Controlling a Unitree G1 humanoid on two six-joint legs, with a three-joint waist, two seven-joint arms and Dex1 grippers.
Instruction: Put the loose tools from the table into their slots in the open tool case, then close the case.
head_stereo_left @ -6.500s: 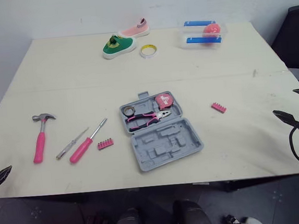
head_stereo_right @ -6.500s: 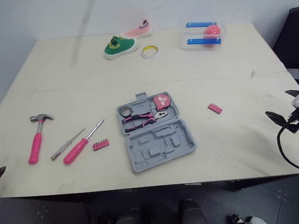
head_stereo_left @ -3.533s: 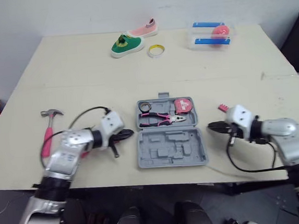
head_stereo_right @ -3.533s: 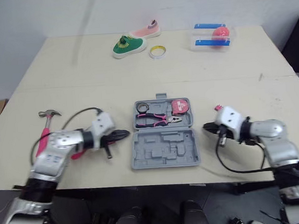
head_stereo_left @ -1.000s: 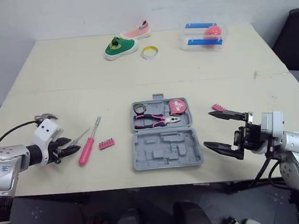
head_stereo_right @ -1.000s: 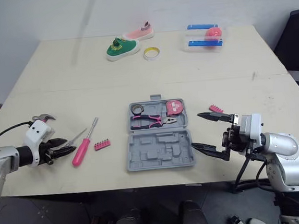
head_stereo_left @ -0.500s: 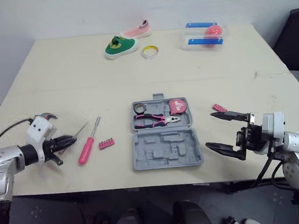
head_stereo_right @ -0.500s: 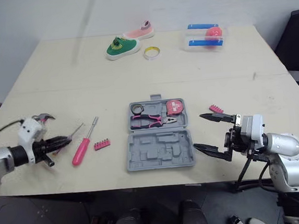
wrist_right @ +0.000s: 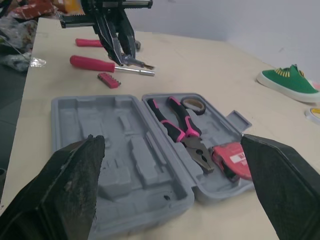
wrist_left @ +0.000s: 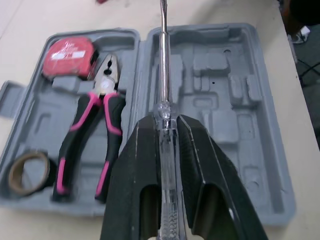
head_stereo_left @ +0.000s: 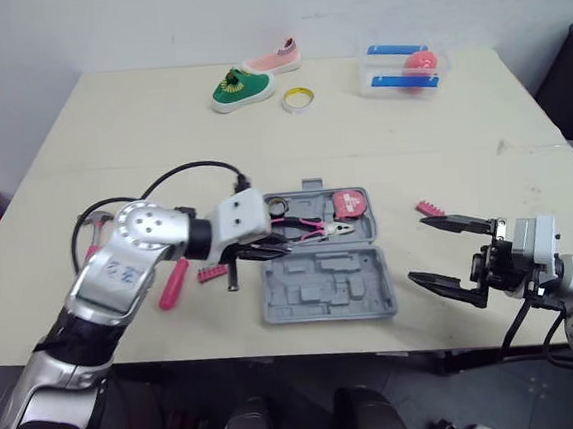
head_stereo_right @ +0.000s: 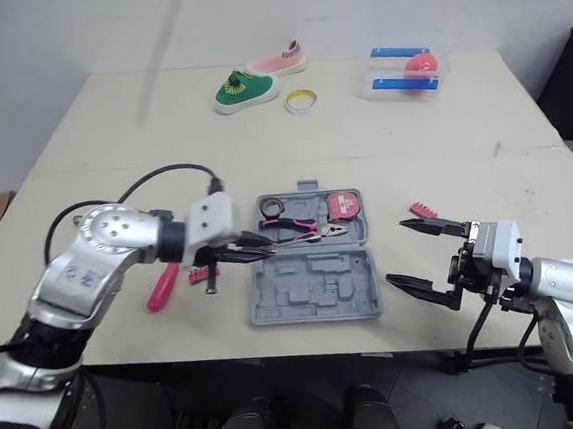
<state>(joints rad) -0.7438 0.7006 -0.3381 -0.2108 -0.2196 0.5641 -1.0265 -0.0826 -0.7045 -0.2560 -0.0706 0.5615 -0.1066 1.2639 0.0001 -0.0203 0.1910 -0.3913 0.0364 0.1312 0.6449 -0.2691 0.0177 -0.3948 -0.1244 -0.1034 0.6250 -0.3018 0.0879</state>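
Note:
The grey tool case (head_stereo_left: 325, 289) lies open at the table's front middle. Its far half holds pink-handled pliers (head_stereo_left: 306, 231), a pink tape measure (head_stereo_left: 351, 204) and a small tape roll (head_stereo_left: 276, 207). My left gripper (head_stereo_left: 259, 249) is shut on a thin clear-handled screwdriver (wrist_left: 163, 75), held over the case's left end with the shaft along the hinge. A pink screwdriver (head_stereo_left: 172, 283) and a pink bit strip (head_stereo_left: 209, 273) lie left of the case. A hammer (head_stereo_left: 89, 232) is partly hidden behind my left arm. Another bit strip (head_stereo_left: 427, 207) lies to the right. My right gripper (head_stereo_left: 451, 255) stands open, right of the case.
At the back of the table are a green shoe (head_stereo_left: 234, 88), a pink shoe (head_stereo_left: 275, 57), a yellow tape ring (head_stereo_left: 298, 98) and a clear box (head_stereo_left: 402, 67) with blue bars and a pink ball. The table's front edge runs just before the case.
My left arm has swung from the table's left side to the case, carrying the thin screwdriver. The head camera has shifted slightly. The right gripper has stayed open in place.

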